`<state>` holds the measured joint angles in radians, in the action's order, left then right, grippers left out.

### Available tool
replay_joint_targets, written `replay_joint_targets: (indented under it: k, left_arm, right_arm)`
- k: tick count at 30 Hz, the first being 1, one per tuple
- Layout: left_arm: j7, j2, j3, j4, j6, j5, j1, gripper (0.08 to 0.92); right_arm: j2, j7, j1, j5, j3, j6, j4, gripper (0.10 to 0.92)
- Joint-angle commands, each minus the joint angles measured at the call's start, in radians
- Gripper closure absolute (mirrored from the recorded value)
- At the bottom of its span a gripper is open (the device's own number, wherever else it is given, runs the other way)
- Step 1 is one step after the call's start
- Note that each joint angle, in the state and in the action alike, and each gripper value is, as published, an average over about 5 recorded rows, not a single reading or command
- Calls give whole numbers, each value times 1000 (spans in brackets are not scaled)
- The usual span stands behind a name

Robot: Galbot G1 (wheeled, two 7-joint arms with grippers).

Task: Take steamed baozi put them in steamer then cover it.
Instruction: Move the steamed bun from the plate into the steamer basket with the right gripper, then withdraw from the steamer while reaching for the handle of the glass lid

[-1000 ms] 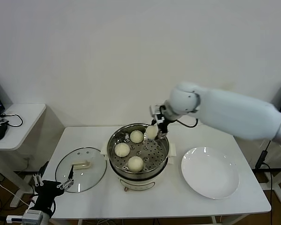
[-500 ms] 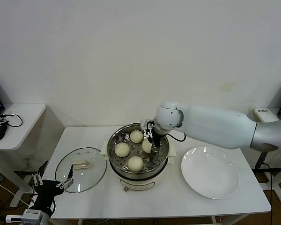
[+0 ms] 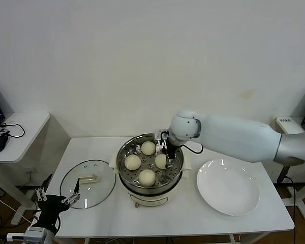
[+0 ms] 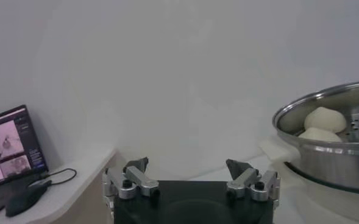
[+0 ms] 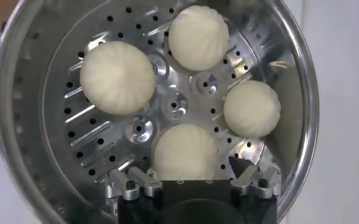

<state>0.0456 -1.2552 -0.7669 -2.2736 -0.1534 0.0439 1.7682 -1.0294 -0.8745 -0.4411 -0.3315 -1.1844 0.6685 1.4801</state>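
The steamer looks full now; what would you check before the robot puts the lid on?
1. All four baozi sit on the tray of the steamer: ok.
2. Right gripper open, bun released: ok.
3. Right gripper clear of the pot: not ok, it hangs just over the tray.
4. Cover flat on the table, handle up: ok.
5. Left gripper open, beside the cover: ok.
6. Plate empty: ok.

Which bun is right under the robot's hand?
The bun on the steamer's right side, directly below the open right hand. The other three sit farther left.
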Motion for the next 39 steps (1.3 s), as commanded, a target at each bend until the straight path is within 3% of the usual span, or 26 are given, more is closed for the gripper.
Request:
replay_joint_targets:
  k: [1,8,13,16,20,26,33,39]
  left_arm:
    - [0,-1,1,1,-1,0,-1,177]
    - [1,1,13,11,11,-10,-9,177]
    - [2,1,15,30,19,-14,-20,177]
    - [0,2,18,47,23,-27,-26,177]
    - [-2,6,23,78,31,-72,-39,177]
    - [7,35,26,170,68,-317,-70,177]
    - [25,93,-6,274,174,-878,-85,177]
    - [87,126,-13,348,241,-1247,-36,177]
  right_arm:
    - [141,53,-17,-48,152,3,109,203]
    - [358,533,222,-232,383,-19,304,203]
    - [463,853,684,-299,765,-200,421,202]
    - [447,954,978,-266,1028,-321,464,203]
    - [330,939,1353,-125,1404,-457,480,202]
    - [51,776,1688,103,1819,-653,476,203]
    - [-237,686,1891,97,2056,-690,511,203]
    - [-320,683,1973,94,2116,-704,509,203]
